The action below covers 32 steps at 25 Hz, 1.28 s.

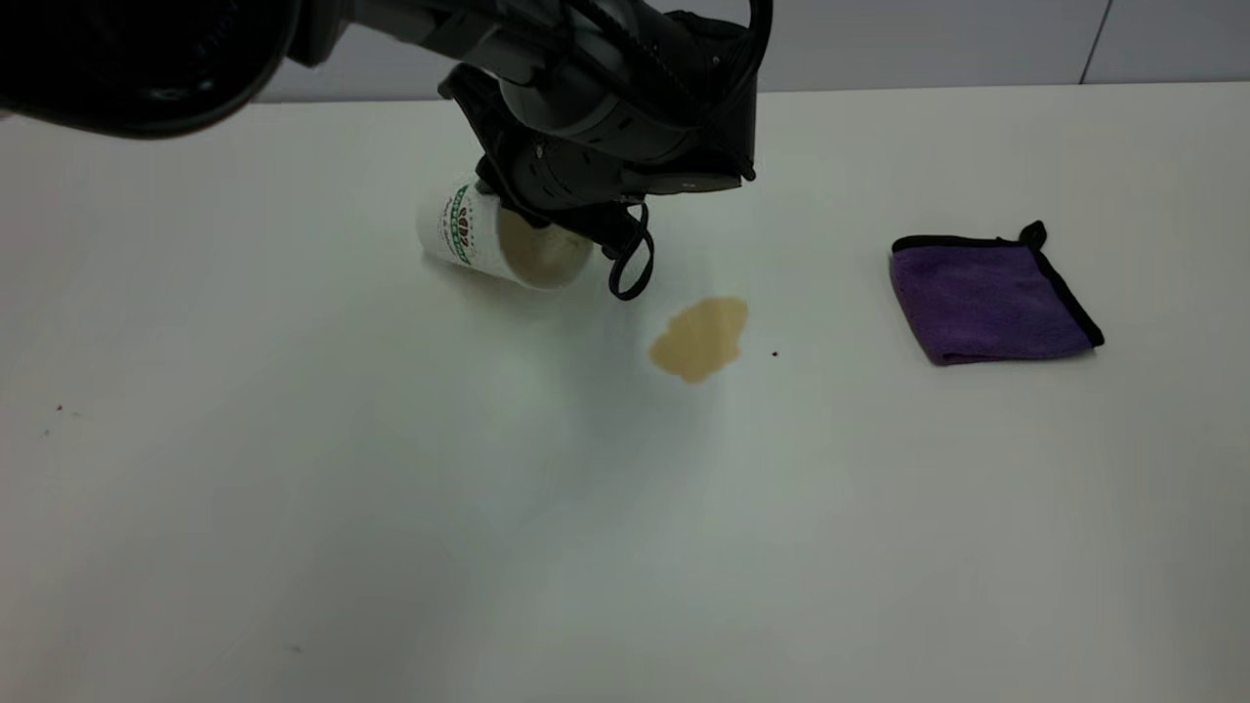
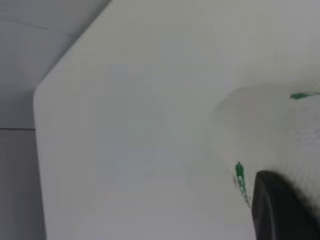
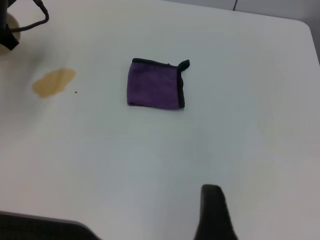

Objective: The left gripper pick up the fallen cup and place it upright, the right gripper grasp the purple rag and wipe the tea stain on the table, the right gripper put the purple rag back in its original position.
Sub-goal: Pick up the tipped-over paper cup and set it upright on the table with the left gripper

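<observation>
The white cup (image 1: 469, 234) with its green logo band lies tilted, its tan-stained mouth turned toward the tea stain (image 1: 698, 339). My left gripper (image 1: 510, 223) reaches down from above and is shut on the cup near its rim. In the left wrist view the cup's wall (image 2: 270, 130) fills one side, with a black finger (image 2: 280, 210) pressed against it. The purple rag (image 1: 991, 298) lies flat and folded, to the right of the stain. My right gripper (image 3: 215, 215) shows only as a black part at the edge of its wrist view, well short of the rag (image 3: 154, 85).
The white table (image 1: 293, 488) stretches wide around these things. A tiny black speck (image 1: 774, 353) lies just right of the stain. The left arm's bulky black body (image 1: 605, 88) hangs over the table's far middle, with a cable loop (image 1: 633, 264) dangling beside the cup.
</observation>
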Each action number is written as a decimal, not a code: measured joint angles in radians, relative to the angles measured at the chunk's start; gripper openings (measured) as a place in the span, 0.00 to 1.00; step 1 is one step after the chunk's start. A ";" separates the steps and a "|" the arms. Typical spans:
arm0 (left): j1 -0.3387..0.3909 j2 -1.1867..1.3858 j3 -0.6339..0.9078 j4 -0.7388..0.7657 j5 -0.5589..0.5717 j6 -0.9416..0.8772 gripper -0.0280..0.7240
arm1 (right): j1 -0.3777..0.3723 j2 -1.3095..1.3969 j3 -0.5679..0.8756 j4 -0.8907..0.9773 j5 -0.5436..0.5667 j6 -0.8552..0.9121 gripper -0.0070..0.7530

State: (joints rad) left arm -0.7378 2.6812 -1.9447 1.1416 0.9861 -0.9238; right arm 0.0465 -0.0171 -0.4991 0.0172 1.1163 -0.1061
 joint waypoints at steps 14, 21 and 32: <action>0.235 -0.187 -0.155 -0.843 -0.053 0.892 0.01 | 0.000 0.000 0.000 0.000 0.000 0.000 0.74; 0.409 -0.187 -0.160 -1.174 -0.006 1.143 0.01 | 0.000 0.000 0.000 0.000 0.000 0.000 0.74; 0.440 -0.159 -0.166 -1.190 -0.022 1.169 0.01 | 0.000 0.000 0.000 0.000 0.000 0.000 0.74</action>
State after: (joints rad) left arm -0.2982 2.5218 -2.1108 -0.0484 0.9640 0.2455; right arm 0.0465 -0.0171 -0.4991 0.0172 1.1163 -0.1061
